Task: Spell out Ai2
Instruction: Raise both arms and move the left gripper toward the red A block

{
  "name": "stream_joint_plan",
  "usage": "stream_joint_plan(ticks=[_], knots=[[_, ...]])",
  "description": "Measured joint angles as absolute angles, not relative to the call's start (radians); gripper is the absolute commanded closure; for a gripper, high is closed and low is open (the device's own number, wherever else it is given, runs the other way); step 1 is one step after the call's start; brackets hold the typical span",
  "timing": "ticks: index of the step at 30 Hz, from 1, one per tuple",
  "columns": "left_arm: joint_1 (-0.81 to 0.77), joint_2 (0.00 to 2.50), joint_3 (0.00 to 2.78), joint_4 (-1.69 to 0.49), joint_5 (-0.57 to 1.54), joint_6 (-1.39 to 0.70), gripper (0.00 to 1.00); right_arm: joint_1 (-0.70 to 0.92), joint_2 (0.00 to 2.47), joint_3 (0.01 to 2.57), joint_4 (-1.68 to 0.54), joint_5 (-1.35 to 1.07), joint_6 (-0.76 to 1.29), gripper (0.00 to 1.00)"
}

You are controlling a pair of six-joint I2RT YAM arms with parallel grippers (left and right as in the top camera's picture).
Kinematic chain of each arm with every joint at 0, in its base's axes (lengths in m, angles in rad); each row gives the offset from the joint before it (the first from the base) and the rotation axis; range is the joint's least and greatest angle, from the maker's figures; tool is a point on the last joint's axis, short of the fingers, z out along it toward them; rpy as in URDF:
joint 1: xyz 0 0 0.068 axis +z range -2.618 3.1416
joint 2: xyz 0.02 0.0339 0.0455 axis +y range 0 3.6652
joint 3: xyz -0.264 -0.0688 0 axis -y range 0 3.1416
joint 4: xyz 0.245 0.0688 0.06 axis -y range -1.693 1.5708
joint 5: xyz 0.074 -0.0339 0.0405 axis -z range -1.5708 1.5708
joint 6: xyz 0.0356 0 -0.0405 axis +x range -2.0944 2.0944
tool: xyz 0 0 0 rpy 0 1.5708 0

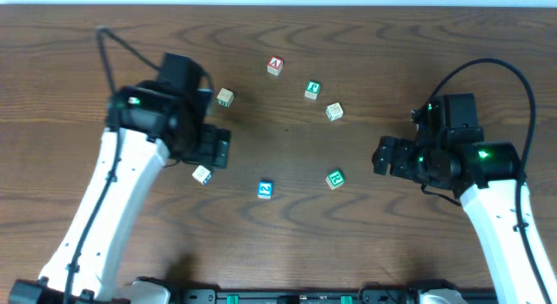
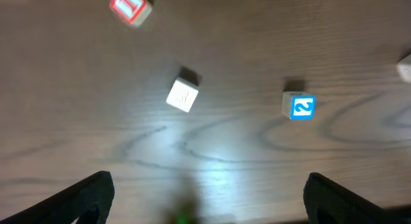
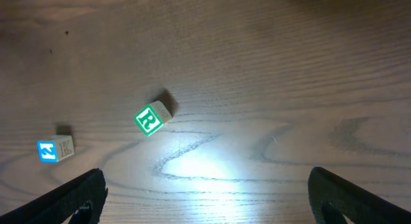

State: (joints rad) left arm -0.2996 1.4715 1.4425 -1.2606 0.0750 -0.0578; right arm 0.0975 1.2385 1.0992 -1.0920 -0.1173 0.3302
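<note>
The red "A" cube (image 1: 275, 66) sits far back at the centre. The blue "2" cube (image 1: 265, 189) lies near the front middle. It also shows in the left wrist view (image 2: 299, 106) and the right wrist view (image 3: 54, 149). The red "I" cube (image 2: 130, 6) shows only in the left wrist view, at the top left. In the overhead view the left arm hides it. My left gripper (image 1: 213, 147) (image 2: 209, 179) is open and empty, above the table. My right gripper (image 1: 387, 156) (image 3: 207, 172) is open and empty, to the right of the cubes.
A pale cube (image 1: 202, 174) (image 2: 183, 95) lies just left of the "2". A beige cube (image 1: 225, 97) lies behind it. A green "R" cube (image 1: 335, 179) (image 3: 153, 118), another green cube (image 1: 312, 90) and a pale cube (image 1: 334, 111) lie right of centre.
</note>
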Motion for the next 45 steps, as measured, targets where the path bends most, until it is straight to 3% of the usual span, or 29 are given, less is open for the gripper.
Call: stream_joint_plan(ticks=[8, 19, 32, 45], knots=[[-0.397, 1.514, 1.450, -1.196, -0.004, -0.109, 0.05, 0.097, 1.238, 1.099, -1.098, -0.117, 0.321, 0.01], [-0.397, 1.862, 1.722, -1.255, 0.007, -0.108, 0.05, 0.097, 1.238, 1.100, -1.100, -0.116, 0.280, 0.01], [-0.397, 1.876, 1.977, -1.274, 0.045, -0.108, 0.05, 0.097, 1.236, 1.100, -1.096, -0.115, 0.276, 0.01], [-0.397, 2.018, 1.994, -0.989, 0.027, -0.096, 0.04, 0.097, 1.236, 1.100, -1.103, -0.101, 0.265, 0.01]])
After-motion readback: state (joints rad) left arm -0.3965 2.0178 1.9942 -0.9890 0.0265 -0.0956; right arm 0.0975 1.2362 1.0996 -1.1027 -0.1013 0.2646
